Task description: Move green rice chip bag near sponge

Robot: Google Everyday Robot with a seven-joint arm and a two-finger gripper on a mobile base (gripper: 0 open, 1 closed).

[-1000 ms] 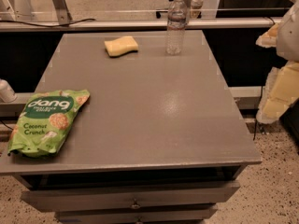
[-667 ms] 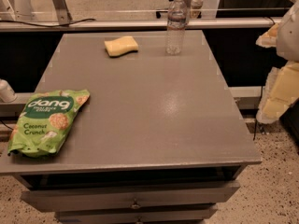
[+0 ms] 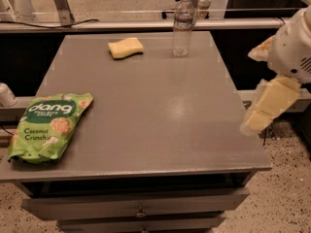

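The green rice chip bag (image 3: 48, 126) lies flat at the table's front left corner, logo facing up. The pale yellow sponge (image 3: 126, 47) lies at the back of the table, left of centre, far from the bag. My gripper (image 3: 265, 79) hangs off the table's right edge, well away from both. Its two cream fingers (image 3: 269, 105) stand apart with nothing between them.
A clear plastic water bottle (image 3: 183, 25) stands upright at the back, just right of the sponge. The grey table (image 3: 160, 106) has drawers below its front edge. A rail and metal frames run behind the table. A white object (image 3: 6, 95) sits off the left edge.
My gripper has shifted a little to the left and down, toward the table's right edge. The bag, sponge and bottle have not moved.
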